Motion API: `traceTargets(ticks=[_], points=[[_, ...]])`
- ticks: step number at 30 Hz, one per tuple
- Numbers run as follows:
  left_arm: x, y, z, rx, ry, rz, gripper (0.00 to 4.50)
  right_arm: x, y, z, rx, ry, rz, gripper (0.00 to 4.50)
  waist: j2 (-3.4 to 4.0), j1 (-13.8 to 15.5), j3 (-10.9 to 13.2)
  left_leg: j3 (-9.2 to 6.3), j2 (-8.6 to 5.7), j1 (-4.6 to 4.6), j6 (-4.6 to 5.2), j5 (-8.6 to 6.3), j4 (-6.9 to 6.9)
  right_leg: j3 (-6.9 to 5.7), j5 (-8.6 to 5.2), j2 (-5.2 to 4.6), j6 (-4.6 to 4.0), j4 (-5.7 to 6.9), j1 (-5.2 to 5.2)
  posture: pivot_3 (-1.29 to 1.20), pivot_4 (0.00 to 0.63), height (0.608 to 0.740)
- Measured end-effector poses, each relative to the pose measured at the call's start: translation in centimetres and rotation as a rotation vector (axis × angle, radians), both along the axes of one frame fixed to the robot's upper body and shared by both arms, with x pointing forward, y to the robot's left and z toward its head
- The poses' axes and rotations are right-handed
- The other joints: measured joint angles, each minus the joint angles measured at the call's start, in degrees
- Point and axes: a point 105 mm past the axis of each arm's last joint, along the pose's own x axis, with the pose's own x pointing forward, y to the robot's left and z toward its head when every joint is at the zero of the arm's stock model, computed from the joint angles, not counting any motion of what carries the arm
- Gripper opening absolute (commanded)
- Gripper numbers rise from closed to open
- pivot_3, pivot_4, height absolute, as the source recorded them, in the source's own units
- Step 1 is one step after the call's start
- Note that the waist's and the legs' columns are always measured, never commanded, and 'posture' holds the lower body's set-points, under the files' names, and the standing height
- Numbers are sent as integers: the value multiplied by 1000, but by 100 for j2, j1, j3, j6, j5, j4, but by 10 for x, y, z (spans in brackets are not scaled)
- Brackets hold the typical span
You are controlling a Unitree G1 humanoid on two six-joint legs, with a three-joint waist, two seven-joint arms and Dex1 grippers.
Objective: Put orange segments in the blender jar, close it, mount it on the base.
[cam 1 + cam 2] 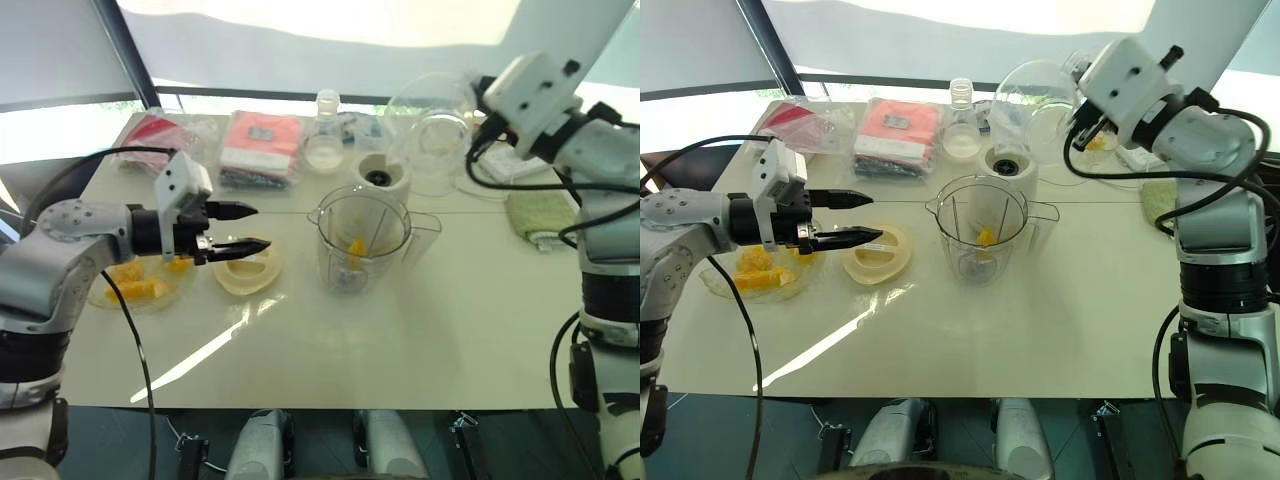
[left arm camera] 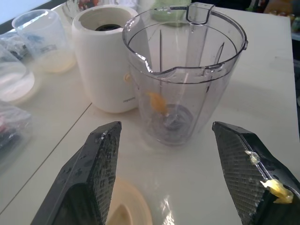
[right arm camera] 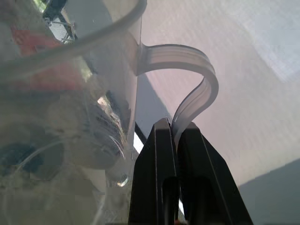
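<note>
**L side.** Bowl (image 1: pixel 715 285) with the segments (image 1: pixel 755 270) sits at table's L edge. My L gripper (image 1: pixel 260 227) hangs well above lid (image 1: pixel 250 275), beside the bowl, jaws wide, nothing held. A scrap of pulp sticks to one pad (image 2: pixel 276 190).
- Risk: wet pad = poor grip on next seg.; soft piece may slip and drop onto lid or table short of jar.
- Risk: jaws hang well above lid; a low sweep toward the jar could nudge the lid off its spot.

**Centre.** Jar (image 1: pixel 362 235) stands upright on table, open, not on base, one seg. (image 1: pixel 355 248) down by the blade hub. Base (image 1: pixel 383 178) stands just behind it, near or touching, I cannot tell which.
- Risk: jar is light and nearly empty; a knock on the rim from either arm could tip it or shove it into base.

**R side.** My R gripper (image 3: pixel 174 129) is raised at the back, jaws narrow, clamped on the thin handle (image 3: pixel 201 89) of a clear cup (image 1: pixel 1035 100).
- Risk: grip is on a slim loop only; cup could swing or twist in the jaws.
- Risk: cup hangs to the R of base and bottle (image 1: pixel 325 140); any contents could spill there.
</note>
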Motion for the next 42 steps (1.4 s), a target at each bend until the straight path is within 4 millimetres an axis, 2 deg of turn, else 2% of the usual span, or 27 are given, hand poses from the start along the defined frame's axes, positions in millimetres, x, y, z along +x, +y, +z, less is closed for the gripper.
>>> traceTargets(ticks=[2,5,7,9,12,15,17,20,25,32,40,42], points=[[0,-2,1,-8,-1,-4,3236,-1,-16,1,153,24,-74,40,0,4,0,-1,1,0,-1,0,0,-2,0,0,0,1,0,0,150,740],[-2,-4,4,-16,4,-15,3236,-6,-51,-5,368,48,-242,40,-1,24,-1,-3,-3,-3,-1,0,0,-2,0,-1,-1,0,0,0,150,740],[-5,-7,5,-21,13,-30,3236,-13,-77,-19,502,65,-376,40,-1,21,-1,-3,-7,-5,-1,0,-2,-2,0,-4,0,-3,0,0,150,740],[-7,-9,6,-23,10,-41,3236,-18,-95,-34,574,86,-471,40,-1,11,-1,-2,-9,-5,0,0,-2,-1,0,-5,1,-5,0,0,150,740],[-9,-11,8,-34,15,-52,3236,-28,-122,-62,691,114,-629,40,-1,2,-1,-3,-10,-4,-1,0,-4,-1,0,-3,0,-4,0,0,150,740],[-11,-16,11,-50,11,-75,3236,-40,-154,-113,744,190,-796,40,-2,10,-2,-3,-14,-2,-1,1,-6,-1,0,-2,0,-5,2,0,150,740],[-12,-17,11,-53,12,-77,3236,-44,-166,-141,756,238,-859,40,5,-7,0,-1,-17,-1,-1,1,-6,5,0,-3,1,-5,1,0,150,740],[-11,-19,10,-60,14,-83,3236,-45,-179,-162,752,228,-900,40,6,-64,-1,0,-17,7,-1,1,-9,9,0,-1,1,-6,2,0,150,740],[-10,-21,7,-66,16,-74,3236,-39,-183,-184,774,215,-887,40,5,-142,-1,-8,-16,8,-5,4,-15,9,6,4,12,-4,2,0,150,740],[-11,-21,2,-65,25,-60,3236,-33,-174,-238,838,293,-941,40,6,-175,-1,-8,-16,9,-6,4,-28,10,8,3,17,-7,1,0,150,740],[-9,-21,1,-67,24,-42,3236,-29,-167,-250,848,267,-966,40,6,-171,-1,-9,-16,10,-8,5,-29,10,8,2,17,-7,0,0,150,740],[-9,-21,1,-67,25,-41,3236,-28,-165,-252,854,267,-965,605,6,-170,-1,-9,-16,10,-8,5,-29,10,8,2,17,-7,1,0,150,740]])
